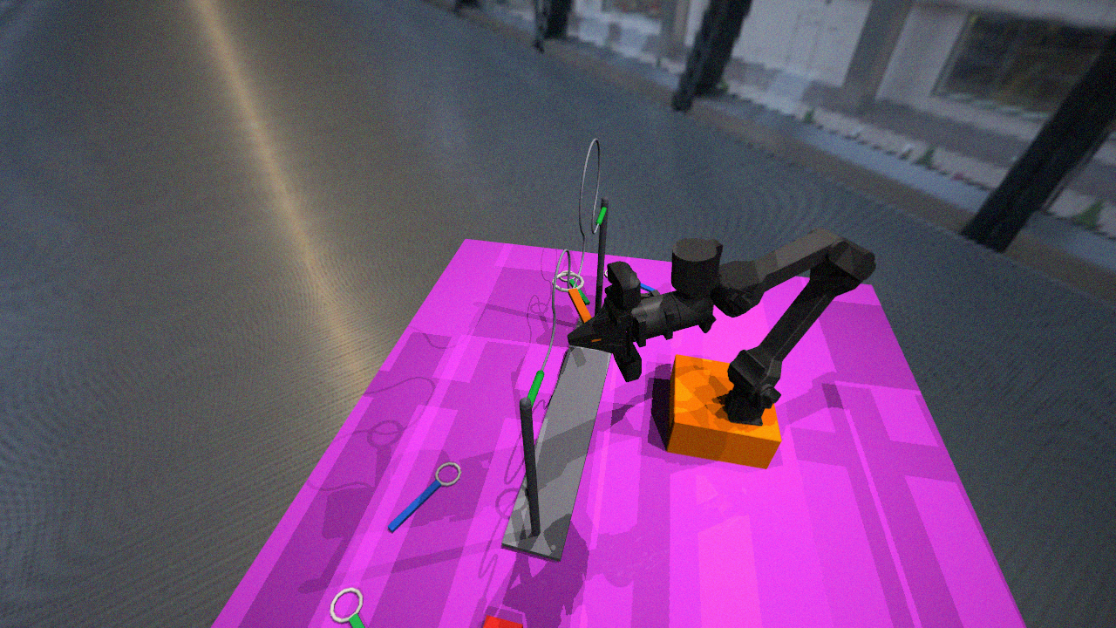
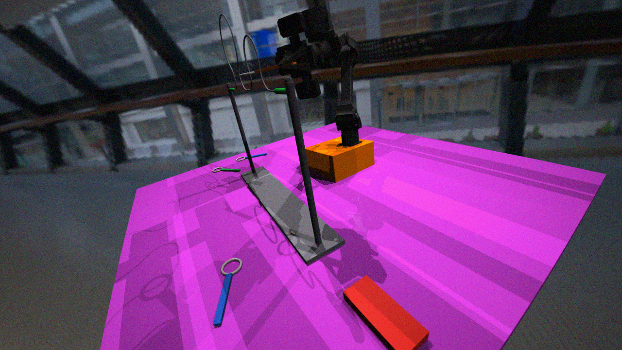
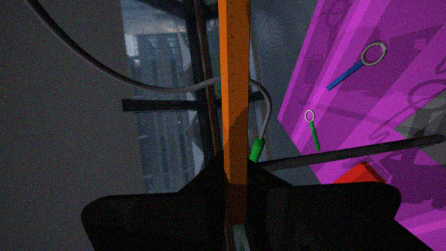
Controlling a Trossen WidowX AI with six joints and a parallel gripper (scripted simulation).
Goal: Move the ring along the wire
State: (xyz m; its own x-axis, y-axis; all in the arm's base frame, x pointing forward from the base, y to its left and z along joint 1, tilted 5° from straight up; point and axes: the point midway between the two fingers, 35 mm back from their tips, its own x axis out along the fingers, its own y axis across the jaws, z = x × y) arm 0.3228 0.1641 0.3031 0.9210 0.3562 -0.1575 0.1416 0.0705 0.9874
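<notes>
My gripper (image 1: 585, 336) (image 2: 285, 65) (image 3: 228, 155) is shut on the orange handle (image 1: 578, 304) (image 2: 267, 68) (image 3: 235, 87). The pale ring (image 1: 581, 283) (image 2: 248, 73) lies nearly flat around the middle stretch of the grey wire (image 1: 554, 320) (image 2: 262, 78) (image 3: 160, 90), between its loops; the gap to the wire is too small to judge. The near green part (image 1: 535, 386) (image 2: 279, 90) meets the near post (image 1: 530, 468) (image 2: 302, 161). The far green part (image 1: 602, 216) (image 2: 232, 88) meets the far post (image 1: 601, 265) (image 2: 241, 130). The ring is out of the wrist view.
The posts stand on a grey board (image 1: 573, 437) (image 2: 278, 200). The arm stands on an orange block (image 1: 721, 440) (image 2: 354, 161). A blue-handled ring (image 1: 417, 505) (image 2: 223, 300) and a red block (image 1: 501, 623) (image 2: 385, 308) (image 3: 359, 176) lie on the magenta table, with other loose rings.
</notes>
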